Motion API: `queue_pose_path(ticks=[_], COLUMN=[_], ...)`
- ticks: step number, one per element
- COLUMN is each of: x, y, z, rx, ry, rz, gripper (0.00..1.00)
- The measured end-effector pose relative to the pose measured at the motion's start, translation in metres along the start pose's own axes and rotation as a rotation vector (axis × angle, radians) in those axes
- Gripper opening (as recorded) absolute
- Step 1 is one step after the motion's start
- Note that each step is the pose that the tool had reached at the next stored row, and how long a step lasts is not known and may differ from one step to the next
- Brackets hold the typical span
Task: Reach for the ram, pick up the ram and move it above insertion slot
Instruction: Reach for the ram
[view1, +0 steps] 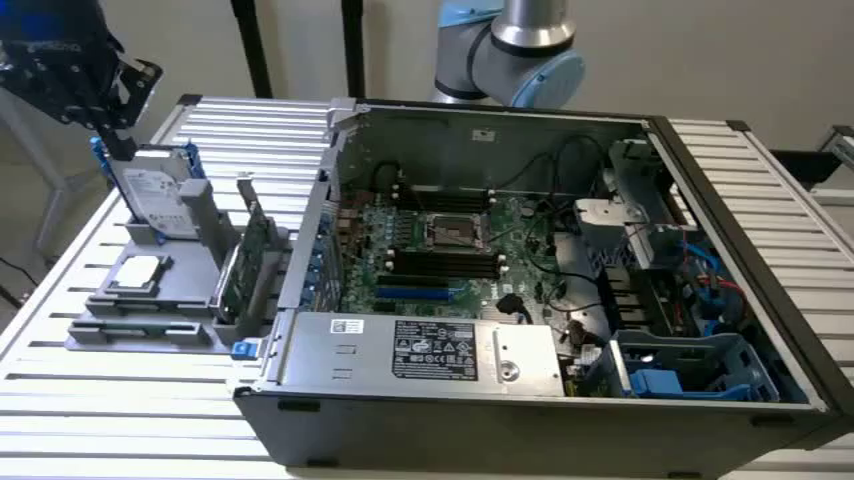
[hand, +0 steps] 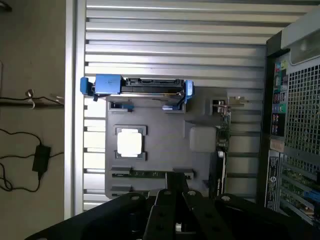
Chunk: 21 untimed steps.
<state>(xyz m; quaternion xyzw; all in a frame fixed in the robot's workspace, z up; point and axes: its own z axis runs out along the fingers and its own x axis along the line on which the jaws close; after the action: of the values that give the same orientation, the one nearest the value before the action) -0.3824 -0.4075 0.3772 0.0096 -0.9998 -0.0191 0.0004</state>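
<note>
The ram (hand: 147, 173) is a thin green stick standing on edge in a slot of the grey parts holder (view1: 187, 285), at the holder's near end in the exterior view. My gripper (view1: 110, 108) hangs high above the holder's middle, on the near side of the upright hard drive (view1: 154, 195), well apart from the ram. In the wrist view my gripper's dark body (hand: 175, 205) looks straight down, with the ram just beyond its tip. The dark memory slots (view1: 441, 262) lie on the motherboard inside the open computer case (view1: 400, 400).
The holder also carries a square processor chip (view1: 140, 272) and a broader green expansion card (view1: 248, 262) standing on edge beside the case wall. The hard drive sits in a blue caddy (hand: 107, 85). Everything rests on a slatted metal table (view1: 120, 410). Cables cross the case interior.
</note>
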Motion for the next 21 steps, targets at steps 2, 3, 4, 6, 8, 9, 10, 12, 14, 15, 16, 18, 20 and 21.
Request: queue_pose_path(ticks=[2, 3, 4, 6, 8, 9, 10, 12, 14, 15, 16, 18, 20, 21], x=[0.0, 0.0, 0.0, 0.0, 0.0, 0.0, 0.0, 0.0, 0.0, 0.001, 0.002, 0.005, 0.007, 0.008], y=[0.0, 0.0, 0.0, 0.0, 0.0, 0.0, 0.0, 0.0, -0.0008, -0.0032, -0.0072, -0.0166, -0.0256, -0.03], z=[0.0, 0.0, 0.0, 0.0, 0.0, 0.0, 0.0, 0.0, -0.0001, -0.0001, 0.0, 0.0003, 0.0009, 0.0013], rx=[0.0, 0.0, 0.0, 0.0, 0.0, 0.0, 0.0, 0.0, 0.0001, 0.0001, 0.0, -0.0001, 0.0, 0.0], ry=[0.0, 0.0, 0.0, 0.0, 0.0, 0.0, 0.0, 0.0, 0.0, 0.0, -0.0002, -0.0003, -0.0002, 0.0], rz=[0.0, 0.0, 0.0, 0.0, 0.0, 0.0, 0.0, 0.0, 0.0, 0.0, 0.0, 0.0, 0.0, 0.0], gripper=[0.11, 0.11, 0.11, 0.11, 0.11, 0.11, 0.11, 0.11, 0.11, 0.11, 0.11, 0.11, 0.11, 0.11])
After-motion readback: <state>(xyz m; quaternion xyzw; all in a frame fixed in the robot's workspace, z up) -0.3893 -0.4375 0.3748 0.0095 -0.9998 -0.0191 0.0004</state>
